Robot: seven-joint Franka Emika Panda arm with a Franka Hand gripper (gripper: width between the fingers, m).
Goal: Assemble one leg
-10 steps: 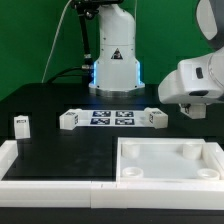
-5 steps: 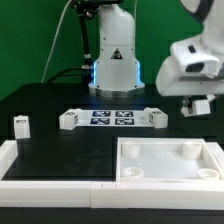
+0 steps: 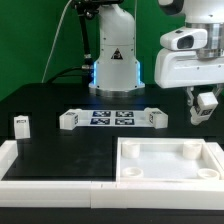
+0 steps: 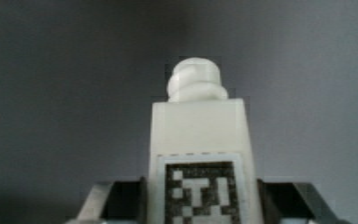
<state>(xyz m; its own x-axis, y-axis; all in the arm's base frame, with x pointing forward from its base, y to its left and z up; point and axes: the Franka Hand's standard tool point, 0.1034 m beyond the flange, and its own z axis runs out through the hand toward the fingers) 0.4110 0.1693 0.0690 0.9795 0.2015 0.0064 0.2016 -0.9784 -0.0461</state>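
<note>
1. Arm. Franka Panda, white, base at the far middle of the black table [image 3: 60, 148]. Its wrist hangs high on the exterior view's right, above the far edge of the panel.

2. Panel [image 3: 165, 160]. Large flat white square, lying near, on the exterior view's right. It has round sockets at the corners, and every socket that shows is bare.

3. Low white wall [image 3: 50, 185]. Runs along the near edge and turns up the exterior view's left side. It carries nothing.

4. Marker board [image 3: 110, 118]. Thin, flat and tagged, mid-table in front of the arm's base.

5. Small white blocks, three. One sits at each end of the marker board [image 3: 68, 120] [image 3: 152, 118]. The third [image 3: 20, 124] stands alone far on the exterior view's left. They are too small to say whether they are further legs.

6. Gripper [image 3: 204, 100]. Fingers pressed onto the tagged end of the leg, one on either side.

7. Leg [image 4: 197, 125]. Chunky white block with its square tag next to the fingers and its rounded peg end pointing away from the wrist. It is clear of the table, held in the air above the panel's far right corner and touching nothing else.

Progress, as a judgement: the pick looks done, with the leg lifted and secure. Left to do is lowering it to a corner socket, lining up the peg, seating it and probably twisting it home. No leg is fitted yet.
</note>
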